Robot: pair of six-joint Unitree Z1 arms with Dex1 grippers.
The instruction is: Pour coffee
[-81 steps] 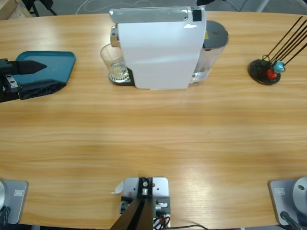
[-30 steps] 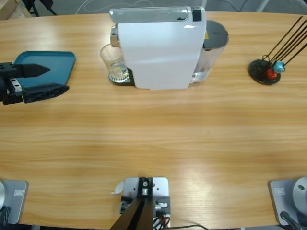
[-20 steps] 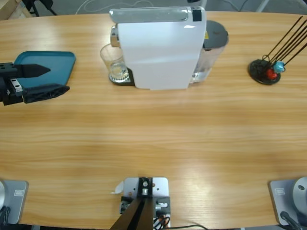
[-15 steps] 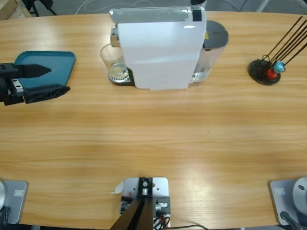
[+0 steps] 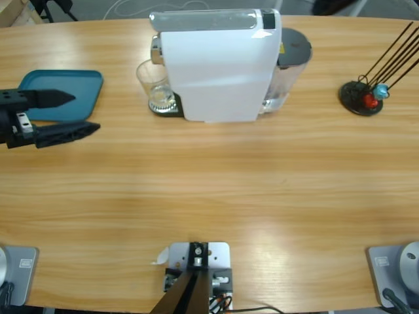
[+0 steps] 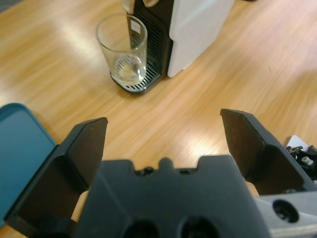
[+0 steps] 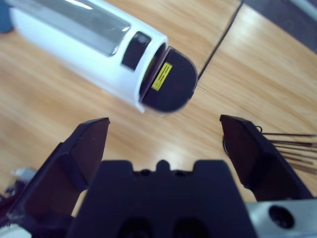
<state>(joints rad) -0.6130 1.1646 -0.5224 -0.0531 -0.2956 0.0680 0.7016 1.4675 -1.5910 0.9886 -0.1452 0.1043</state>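
The left pincer [image 5: 65, 112] comes in from the left edge of the high view, raised over the tabletop [image 5: 209, 190] and angled down, its two black jaws spread wide apart with nothing between them. One jaw lies over the near corner of a teal tray [image 5: 78, 88]; the other lies over bare wood just beside the tray's edge. The jaw tips slant down toward the white coffee machine [image 5: 219, 65], well apart from it.

In the left wrist view the pincer [image 6: 163, 129] looks straight at a clear glass tumbler [image 6: 122, 52] standing upright on the machine's dark drip grate [image 6: 136, 84], under the spout and against the black front of the machine [image 6: 198, 25]. The tumbler [image 6: 126, 72] is empty. The teal tray [image 6: 20, 153] shows at the lower left of that view, beside one jaw.

Only a dark, blurred tip of the right arm shows at the top edge of the high view. Its wrist view looks down from above: the right pincer [image 7: 163, 131] has its jaws spread wide, holding nothing, above the top of the coffee machine [image 7: 84, 39] and its dark round water tank lid [image 7: 168, 84] with a yellow label. Thin dark sticks [image 7: 292, 144] show at the right edge.

In the high view a small black stand [image 5: 360, 98] holding dark sticks sits at the far right of the tabletop, well apart from the machine.
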